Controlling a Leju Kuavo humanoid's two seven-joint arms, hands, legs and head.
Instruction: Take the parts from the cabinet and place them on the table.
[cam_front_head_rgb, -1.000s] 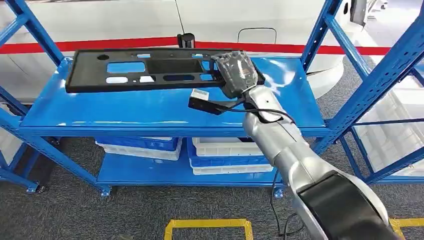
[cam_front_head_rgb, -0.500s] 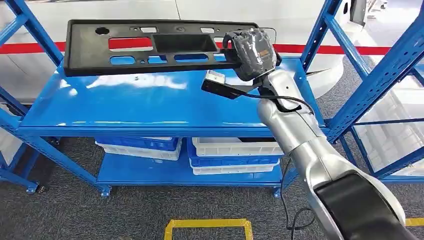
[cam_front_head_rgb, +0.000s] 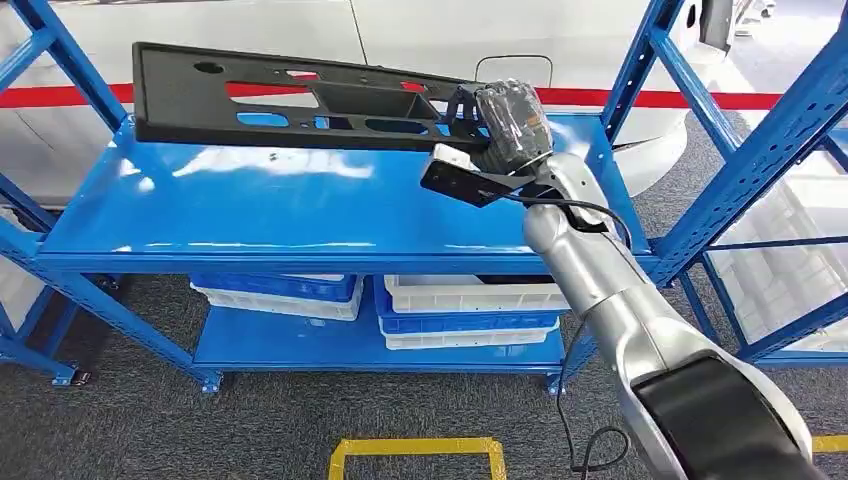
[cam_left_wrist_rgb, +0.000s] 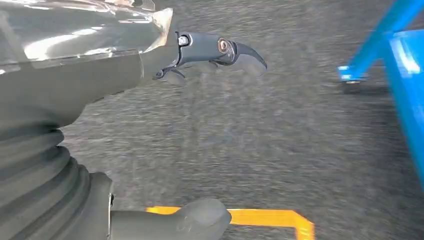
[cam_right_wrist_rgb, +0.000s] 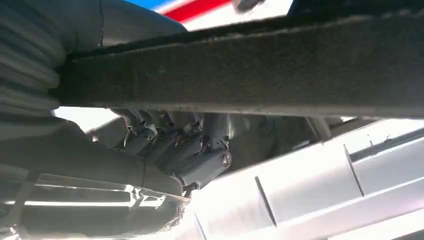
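Note:
A long black plastic panel with several cut-outs hangs in the air above the blue cabinet's top shelf. My right hand grips its right end, and the panel slopes up toward its far left end. In the right wrist view the panel's dark edge runs across, with my curled fingers closed beneath it. My left hand hangs over the grey floor, its fingers apart and nothing in it.
Blue uprights stand close to my right arm and at the left. White and blue bins sit on the lower shelf. Yellow floor tape lies in front of the cabinet. A white car is behind, with a red barrier belt in front of it.
My right hand has lifted the panel off the shelf and drawn it up and to the right. Since half a second ago the panel has tilted, its held end lower than the far end.

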